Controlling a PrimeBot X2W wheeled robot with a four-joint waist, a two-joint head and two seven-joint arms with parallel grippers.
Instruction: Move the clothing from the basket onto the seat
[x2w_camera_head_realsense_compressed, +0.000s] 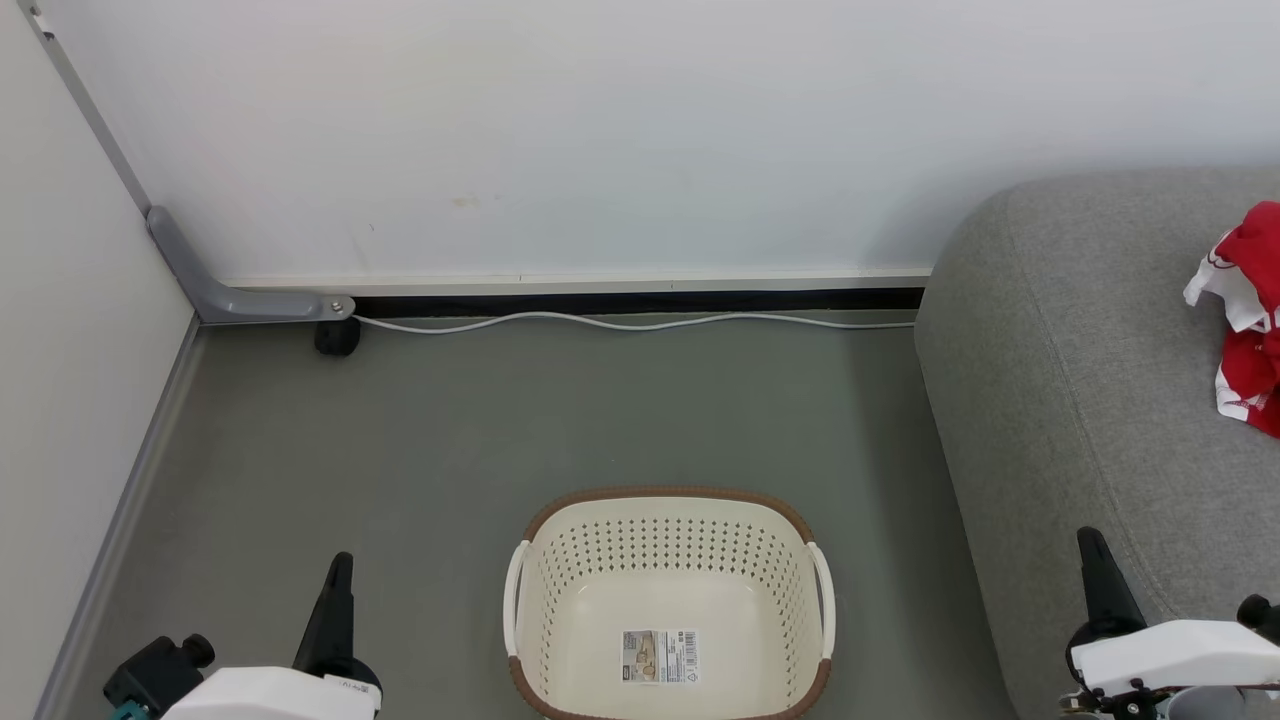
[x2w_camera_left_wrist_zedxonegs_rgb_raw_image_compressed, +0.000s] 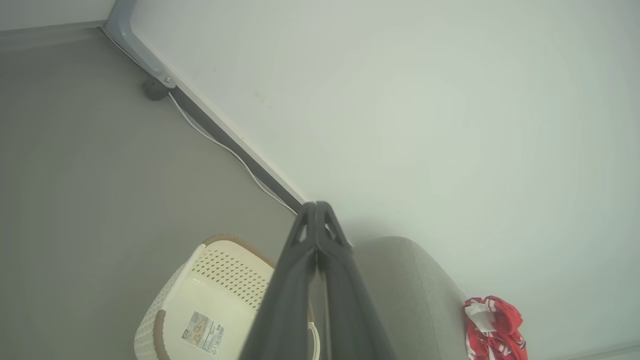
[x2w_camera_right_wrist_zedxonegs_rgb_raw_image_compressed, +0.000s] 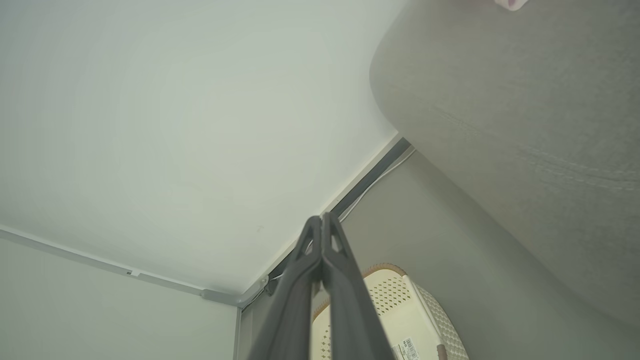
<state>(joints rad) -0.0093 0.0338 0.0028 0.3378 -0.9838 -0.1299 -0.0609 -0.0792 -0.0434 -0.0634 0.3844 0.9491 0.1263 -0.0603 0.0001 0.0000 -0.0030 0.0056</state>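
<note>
The red-and-white clothing (x2w_camera_head_realsense_compressed: 1248, 300) lies bunched on the grey couch (x2w_camera_head_realsense_compressed: 1080, 380), well apart from the cream laundry basket (x2w_camera_head_realsense_compressed: 668, 494). The basket stands on the grey floor (x2w_camera_head_realsense_compressed: 400, 450) beside the couch, with the barcode sticker (x2w_camera_head_realsense_compressed: 659, 656) showing on its bare bottom. The left claw (x2w_camera_left_wrist_zedxonegs_rgb_raw_image_compressed: 316, 207) and the right claw (x2w_camera_right_wrist_zedxonegs_rgb_raw_image_compressed: 320, 220) flank the basket, each pressed closed on nothing. A white cable (x2w_camera_head_realsense_compressed: 620, 322) runs along the wall's foot.

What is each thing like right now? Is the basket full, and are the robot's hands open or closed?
basket: upright, empty, just a sticker on its bottom
clothing: crumpled in a heap on the seat
seat: holding the clothing
left gripper: closed, holding nothing
right gripper: closed, holding nothing
</note>
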